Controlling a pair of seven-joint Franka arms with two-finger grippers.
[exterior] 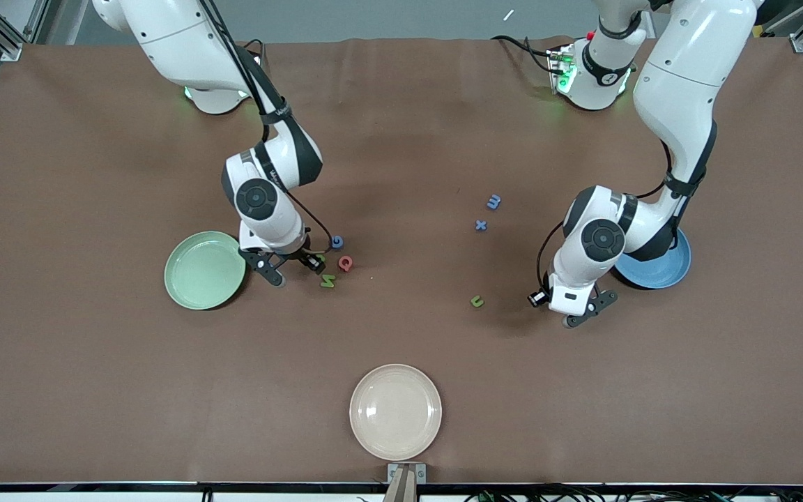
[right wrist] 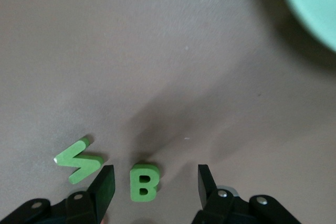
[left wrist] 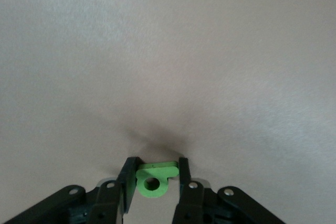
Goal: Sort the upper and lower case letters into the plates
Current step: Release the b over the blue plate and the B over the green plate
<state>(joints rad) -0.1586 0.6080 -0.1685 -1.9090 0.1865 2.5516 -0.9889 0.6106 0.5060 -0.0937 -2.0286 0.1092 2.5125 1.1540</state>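
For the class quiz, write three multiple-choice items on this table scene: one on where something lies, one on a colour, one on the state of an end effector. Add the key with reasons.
1. Which plate lies nearest the front camera?
A. pale green plate
B. blue plate
C. cream plate

2. What colour is the letter Q?
A. pink
B. yellow
C. white

3. What is the left end effector doing?
A. standing wide open with nothing between its fingers
B. shut on a green lowercase letter
C. gripping a plate's rim

Key:
1 C: the cream plate lies lowest in the front view.
2 A: the Q shows pink in the front view.
3 B: in its wrist view the left end effector has both fingers against the green lowercase letter.
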